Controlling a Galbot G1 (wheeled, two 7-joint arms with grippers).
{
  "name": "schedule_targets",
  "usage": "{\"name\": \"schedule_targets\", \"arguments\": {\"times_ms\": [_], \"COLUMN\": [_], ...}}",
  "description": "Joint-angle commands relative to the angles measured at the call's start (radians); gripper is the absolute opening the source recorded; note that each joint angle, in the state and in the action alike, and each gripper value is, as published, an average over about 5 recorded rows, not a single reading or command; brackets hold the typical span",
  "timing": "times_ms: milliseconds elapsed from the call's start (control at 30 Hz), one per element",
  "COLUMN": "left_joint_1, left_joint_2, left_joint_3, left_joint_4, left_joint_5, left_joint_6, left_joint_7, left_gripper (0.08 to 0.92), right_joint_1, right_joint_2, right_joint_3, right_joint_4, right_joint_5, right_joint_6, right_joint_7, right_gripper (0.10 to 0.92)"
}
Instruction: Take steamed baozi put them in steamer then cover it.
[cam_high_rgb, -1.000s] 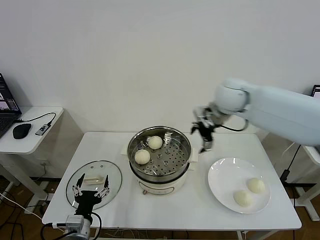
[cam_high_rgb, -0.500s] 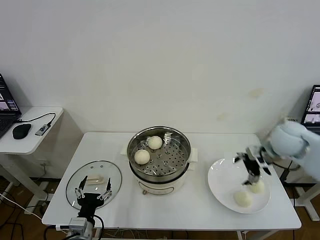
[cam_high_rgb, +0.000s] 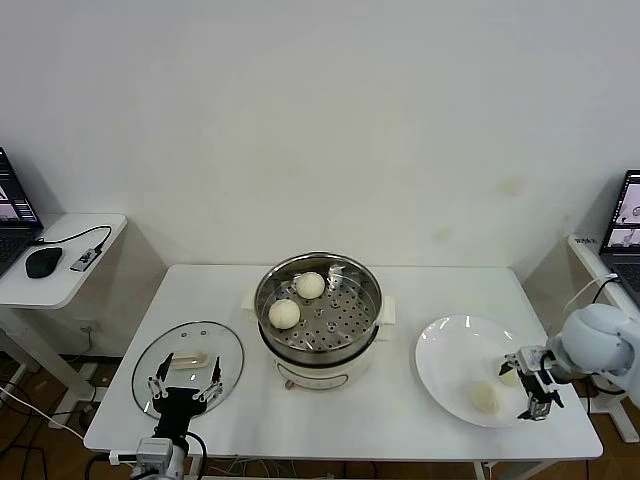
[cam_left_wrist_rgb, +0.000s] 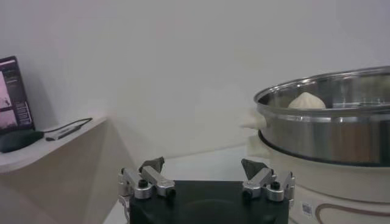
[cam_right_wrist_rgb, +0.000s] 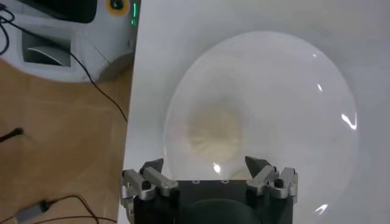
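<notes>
The steamer (cam_high_rgb: 318, 322) stands mid-table with two steamed baozi (cam_high_rgb: 310, 285) (cam_high_rgb: 285, 313) on its perforated tray. The white plate (cam_high_rgb: 450, 350) to its right carries one baozi (cam_high_rgb: 485, 397) and another (cam_high_rgb: 510, 377) partly behind my right gripper (cam_high_rgb: 532, 385). That gripper hovers open over the plate's right side. In the right wrist view a baozi (cam_right_wrist_rgb: 214, 134) lies just ahead of the open right gripper (cam_right_wrist_rgb: 204, 164). The cover (cam_high_rgb: 188, 365) lies flat at the front left. My left gripper (cam_high_rgb: 183, 385) waits open and empty above its near edge. From the left wrist view the steamer (cam_left_wrist_rgb: 329, 122) rises beyond that gripper (cam_left_wrist_rgb: 202, 164).
A side table at the left holds a laptop and a mouse (cam_high_rgb: 44, 262). Another laptop (cam_high_rgb: 625, 215) stands at the far right. The plate sits close to the table's right front corner, with floor and cables (cam_right_wrist_rgb: 61, 122) beyond the edge.
My right arm swung from beside the steamer's right rim out to the plate and came down low over its right side. The left gripper barely shifted.
</notes>
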Motion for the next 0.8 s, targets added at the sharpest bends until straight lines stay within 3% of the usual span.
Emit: {"name": "schedule_targets", "arguments": {"times_ms": [33, 467, 800], "left_joint_1": [0.003, -0.003, -0.007], "left_joint_2": [0.002, -0.002, -0.004], "left_joint_3": [-0.004, -0.002, 0.000], "left_joint_4": [-0.002, 0.001, 0.006], "left_joint_5": [0.001, 0.001, 0.001], "left_joint_6": [-0.001, 0.000, 0.000], "left_joint_7": [0.000, 0.000, 0.001], "left_gripper": [0.823, 0.823, 0.823], "right_joint_1": [-0.087, -0.095, -0.092], "right_joint_2": [0.075, 0.121, 0.131], "right_joint_3": [0.060, 0.055, 0.054], "right_joint_4": [-0.056, -0.096, -0.113], "right_joint_5": [-0.037, -0.047, -0.047], "right_joint_6": [0.000, -0.013, -0.021], "right_joint_7": [0.039, 0.051, 0.042], "right_gripper": [0.823, 0.822, 0.731]}}
